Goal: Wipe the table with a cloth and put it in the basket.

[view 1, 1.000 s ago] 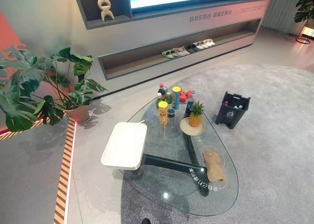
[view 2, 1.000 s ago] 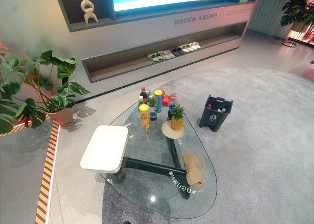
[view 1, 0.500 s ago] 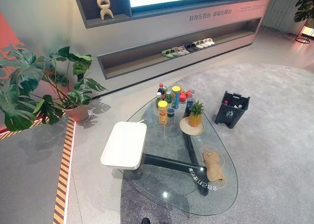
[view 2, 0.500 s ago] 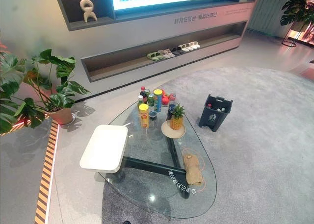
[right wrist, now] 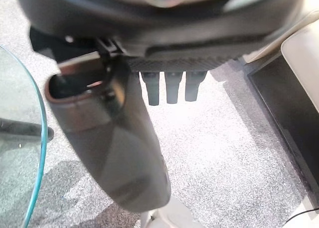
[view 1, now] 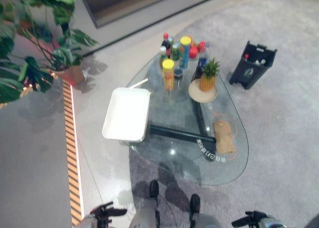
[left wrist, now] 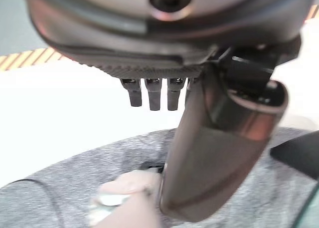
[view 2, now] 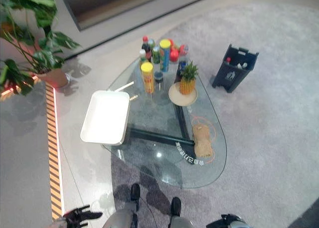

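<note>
— Table: glass, on grey carpet; white tray at left edge, dark basket on floor beyond.
— Cloth?
— Rolled, near right rim.
— Hands?
— Left hand, right hand: fingers relaxed, holding nothing.

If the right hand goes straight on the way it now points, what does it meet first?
Probably the grey carpet: the right hand points its straight fingers down at it, beside the glass table edge, with nothing between. Depth is unclear.
</note>
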